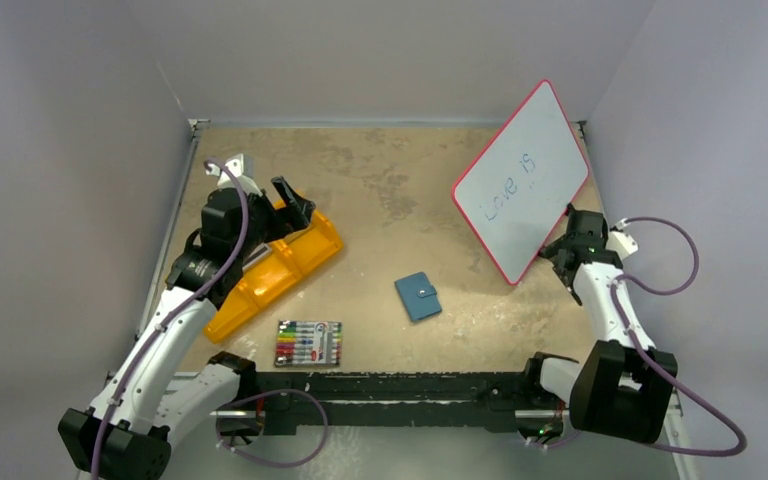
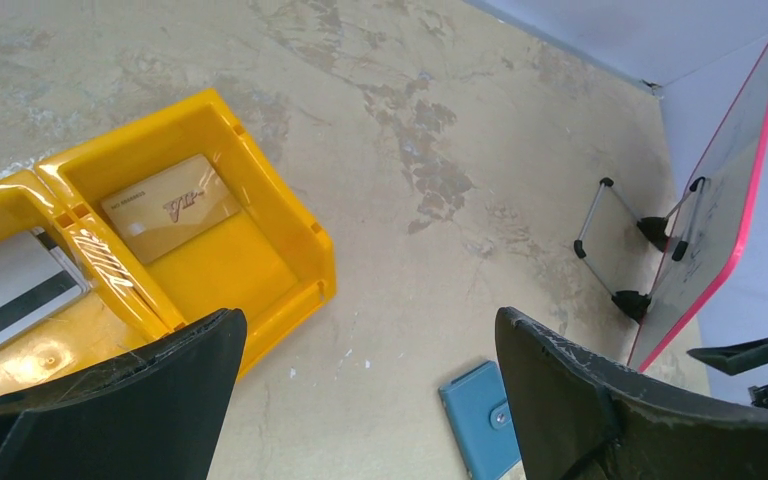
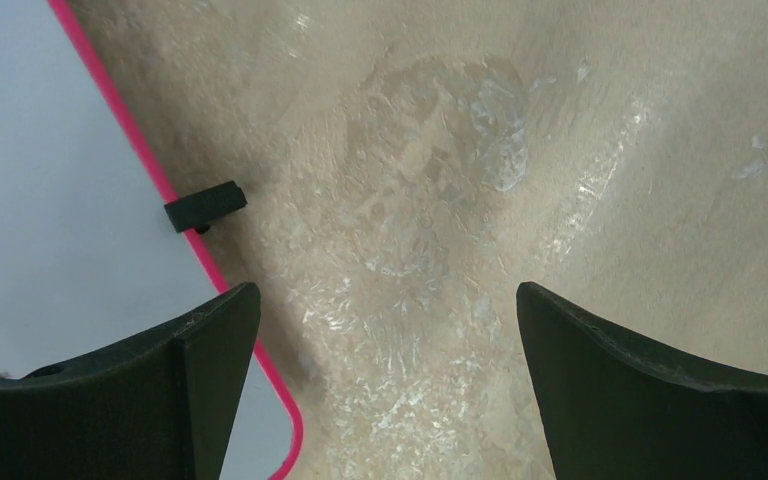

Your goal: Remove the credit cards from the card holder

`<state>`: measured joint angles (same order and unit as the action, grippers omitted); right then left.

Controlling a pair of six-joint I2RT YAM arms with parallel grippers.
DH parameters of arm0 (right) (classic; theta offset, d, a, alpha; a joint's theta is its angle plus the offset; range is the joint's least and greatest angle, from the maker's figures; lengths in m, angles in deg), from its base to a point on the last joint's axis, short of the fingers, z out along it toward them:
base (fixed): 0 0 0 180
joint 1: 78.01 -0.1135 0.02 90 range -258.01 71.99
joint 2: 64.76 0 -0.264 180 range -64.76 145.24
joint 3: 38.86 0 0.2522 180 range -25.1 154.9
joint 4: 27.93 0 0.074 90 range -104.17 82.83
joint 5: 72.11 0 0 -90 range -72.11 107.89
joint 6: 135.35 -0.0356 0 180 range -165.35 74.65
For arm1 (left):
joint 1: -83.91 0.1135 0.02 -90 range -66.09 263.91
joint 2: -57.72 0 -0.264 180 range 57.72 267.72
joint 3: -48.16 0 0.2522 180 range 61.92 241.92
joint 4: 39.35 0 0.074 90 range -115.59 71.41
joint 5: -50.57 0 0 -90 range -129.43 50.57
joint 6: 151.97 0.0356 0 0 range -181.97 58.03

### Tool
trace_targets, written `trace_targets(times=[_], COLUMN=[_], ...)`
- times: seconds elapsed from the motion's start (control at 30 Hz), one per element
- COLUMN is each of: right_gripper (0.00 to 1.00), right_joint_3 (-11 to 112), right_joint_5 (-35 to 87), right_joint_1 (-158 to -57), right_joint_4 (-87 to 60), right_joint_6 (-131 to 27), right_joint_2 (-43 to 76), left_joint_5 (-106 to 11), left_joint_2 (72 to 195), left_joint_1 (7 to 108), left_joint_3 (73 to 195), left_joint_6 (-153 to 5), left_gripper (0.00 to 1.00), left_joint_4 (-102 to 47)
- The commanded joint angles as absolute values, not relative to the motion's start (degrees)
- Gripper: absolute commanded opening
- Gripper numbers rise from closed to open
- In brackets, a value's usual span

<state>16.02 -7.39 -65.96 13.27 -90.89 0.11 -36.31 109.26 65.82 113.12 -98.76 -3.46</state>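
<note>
The card holder [image 1: 418,296], a small teal wallet with a snap tab, lies shut on the table's middle; its corner also shows in the left wrist view [image 2: 478,418]. A tan credit card [image 2: 170,205] lies flat in the end compartment of the orange bin [image 2: 260,170], and a silver-grey card [image 2: 5,290] with a dark stripe lies in the compartment beside it. My left gripper [image 1: 295,205] hangs open and empty [image 2: 368,322] above the bin's end, left of the holder. Far to the holder's right, my right gripper [image 1: 563,250] is open and empty [image 3: 388,295] beside the whiteboard's lower edge.
A red-framed whiteboard [image 1: 520,180] leans on a wire stand [image 2: 610,240] at the right; its edge [image 3: 160,180] sits just left of my right fingers. A pack of coloured markers [image 1: 308,343] lies near the front edge. Grey walls enclose the table.
</note>
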Motion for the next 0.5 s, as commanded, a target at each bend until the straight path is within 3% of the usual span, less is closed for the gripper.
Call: trace_targets(times=[0.0, 0.27, 0.47], right_gripper=[1.0, 0.97, 0.95], right_joint_3=[15.81, 11.94, 13.13], right_joint_5=[-5.19, 10.14, 15.92], right_joint_1=[-65.52, -65.85, -72.76], right_joint_4=[13.01, -0.12, -7.87], right_joint_6=[-92.86, -85.68, -82.33], right_joint_2=[1.26, 5.0, 12.57], left_joint_5=[-37.64, -32.71, -30.27], left_joint_2=[108.33, 106.66, 106.63], left_joint_1=[65.65, 65.63, 65.62], left_joint_3=[113.47, 113.83, 113.68], left_joint_6=[-98.68, -98.34, -98.18], left_gripper=[0.95, 0.94, 0.94], left_joint_4=[-7.12, -6.4, -6.15])
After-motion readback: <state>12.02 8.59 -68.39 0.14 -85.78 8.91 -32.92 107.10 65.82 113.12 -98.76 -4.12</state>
